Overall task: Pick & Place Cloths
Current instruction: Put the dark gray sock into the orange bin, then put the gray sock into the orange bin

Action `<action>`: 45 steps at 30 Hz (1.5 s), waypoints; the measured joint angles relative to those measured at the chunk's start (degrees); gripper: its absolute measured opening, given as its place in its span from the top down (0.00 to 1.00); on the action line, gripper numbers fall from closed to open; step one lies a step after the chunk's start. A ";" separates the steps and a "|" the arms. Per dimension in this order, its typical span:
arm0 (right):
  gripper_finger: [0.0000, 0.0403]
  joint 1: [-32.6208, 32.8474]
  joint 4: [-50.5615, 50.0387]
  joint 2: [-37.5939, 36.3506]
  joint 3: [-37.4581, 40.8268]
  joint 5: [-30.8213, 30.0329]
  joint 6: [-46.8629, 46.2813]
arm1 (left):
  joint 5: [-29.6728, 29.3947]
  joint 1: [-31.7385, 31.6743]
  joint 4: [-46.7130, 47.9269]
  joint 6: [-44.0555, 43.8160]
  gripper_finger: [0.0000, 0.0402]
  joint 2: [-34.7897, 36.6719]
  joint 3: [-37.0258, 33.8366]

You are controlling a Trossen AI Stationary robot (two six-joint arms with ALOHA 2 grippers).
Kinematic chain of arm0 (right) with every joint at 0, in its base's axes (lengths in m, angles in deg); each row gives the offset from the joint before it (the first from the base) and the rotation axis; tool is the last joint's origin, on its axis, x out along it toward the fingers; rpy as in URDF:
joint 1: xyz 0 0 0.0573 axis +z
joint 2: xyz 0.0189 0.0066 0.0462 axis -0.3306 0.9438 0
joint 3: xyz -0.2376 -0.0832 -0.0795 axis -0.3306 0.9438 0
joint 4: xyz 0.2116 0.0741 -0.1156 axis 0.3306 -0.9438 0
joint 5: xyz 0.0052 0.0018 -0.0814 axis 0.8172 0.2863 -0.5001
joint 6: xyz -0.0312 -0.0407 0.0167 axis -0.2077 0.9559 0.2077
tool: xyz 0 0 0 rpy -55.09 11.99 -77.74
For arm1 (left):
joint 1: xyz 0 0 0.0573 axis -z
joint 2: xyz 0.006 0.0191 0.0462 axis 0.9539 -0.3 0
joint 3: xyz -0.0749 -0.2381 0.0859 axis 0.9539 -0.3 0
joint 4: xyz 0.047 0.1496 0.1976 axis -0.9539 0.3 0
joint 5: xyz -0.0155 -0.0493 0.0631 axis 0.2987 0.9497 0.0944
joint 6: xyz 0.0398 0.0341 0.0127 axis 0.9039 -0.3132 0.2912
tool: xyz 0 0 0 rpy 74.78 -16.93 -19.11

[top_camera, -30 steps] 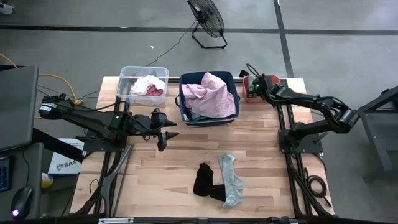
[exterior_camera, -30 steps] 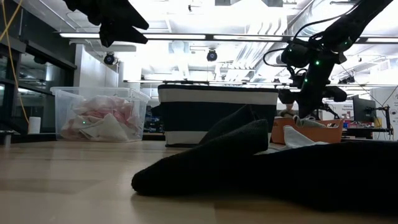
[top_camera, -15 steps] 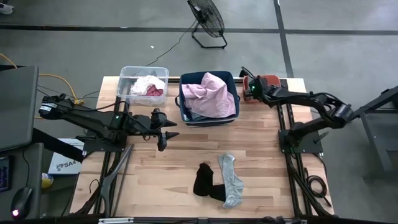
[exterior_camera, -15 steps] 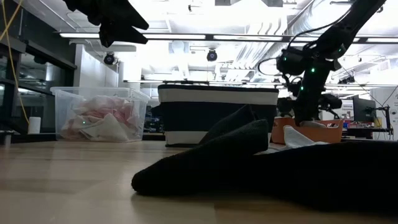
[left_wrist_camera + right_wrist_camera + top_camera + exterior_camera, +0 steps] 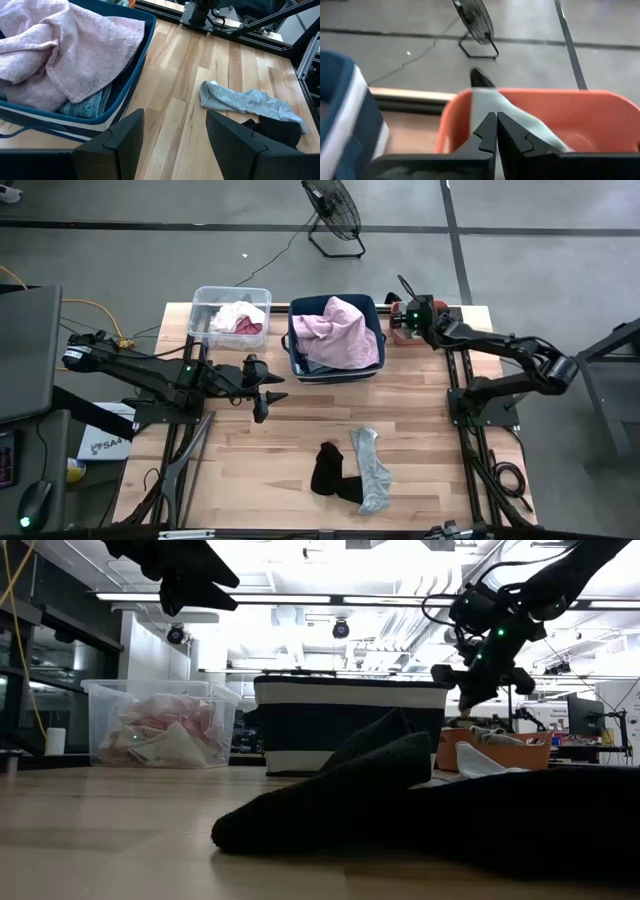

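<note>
Item: right gripper point(image 5: 402, 318), over the coral bin point(image 5: 600, 107) at the table's far right corner
- Change: half a second ago sunk low into the bin; now lifted clear above its rim, plain in the low view point(image 5: 468, 700)
- Fingers: pressed together, nothing seen hanging from them
- Pale cloth point(image 5: 520, 122): lying inside the coral bin under the fingertips
- Judgement: one piece likely delivered, arm free for the next

Item: left gripper point(image 5: 270, 393), unmoved, hovering above bare wood just in front of the navy bin point(image 5: 335, 372)
- Fingers: half open, empty

Remaining on the table: grey sock point(image 5: 368, 470) and black sock point(image 5: 328, 470), touching, near the front edge, well apart from every bin; probably next to sort

Already binned: light pink cloth point(image 5: 345, 330) heaped in the navy bin; pink and white pieces point(image 5: 238, 322) in the clear bin point(image 5: 200, 298)

View notes
- Right wrist only: the closed fingertips and the cloth's resting place; overhead hides both under the arm
- Left wrist and overhead: a blue fabric point(image 5: 87, 105) under the pink heap
- Low only: height of the right gripper over the rim
</note>
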 joint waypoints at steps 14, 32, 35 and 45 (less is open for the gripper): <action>0.99 -6.68 5.03 9.93 -0.04 7.36 -0.60 | 0.02 0.00 0.04 -0.02 0.49 0.02 0.00; 0.99 -9.19 -1.70 11.84 -0.75 17.02 -2.56 | 0.02 -0.02 0.04 -0.02 0.49 0.02 0.00; 0.99 -8.59 -2.05 10.39 -1.10 16.63 -1.44 | 0.02 -0.02 0.02 -0.02 0.49 0.02 0.00; 0.99 -5.69 -10.80 -1.18 -1.77 13.69 0.75 | 0.02 -0.02 0.02 -0.02 0.49 0.02 0.00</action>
